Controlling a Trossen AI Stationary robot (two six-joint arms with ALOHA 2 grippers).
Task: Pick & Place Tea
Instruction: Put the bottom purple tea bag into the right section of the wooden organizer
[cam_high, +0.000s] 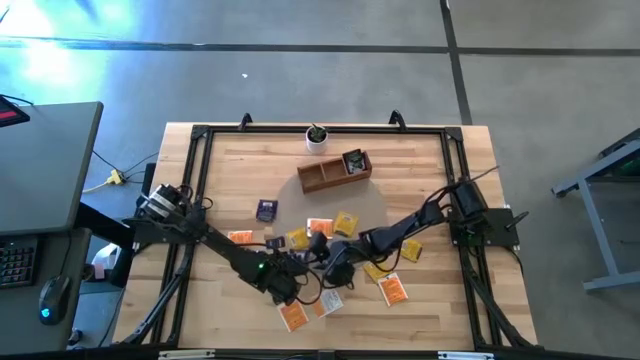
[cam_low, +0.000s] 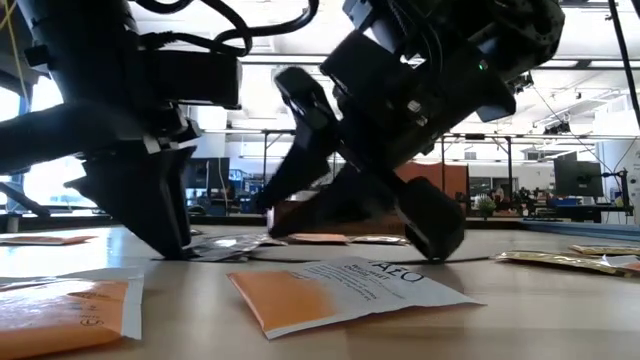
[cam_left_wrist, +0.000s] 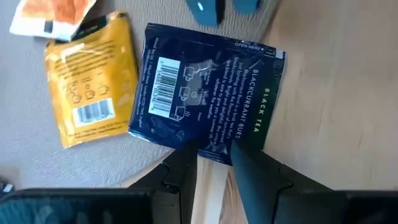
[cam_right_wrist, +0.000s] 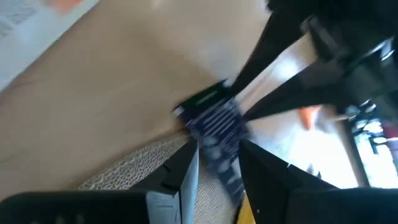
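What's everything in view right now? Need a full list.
table: one, pale wood, under both arms
wooden tray: one, brown, far middle
potted plant: one, white pot, beyond the tray
orange tea sachets: about five, scattered mid to near table
yellow tea sachets: about four, mid table
purple tea sachet: one, alone, left of centre
blackcurrant tea sachet: one, dark blue, between the two grippers
left gripper: at that sachet's edge
right gripper: jaws part open at that sachet

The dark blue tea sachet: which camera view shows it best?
The left wrist view: the dark blue tea sachet fills it, print readable, at the left claw. The right wrist view blurs it; the high and low views hide it behind arms.
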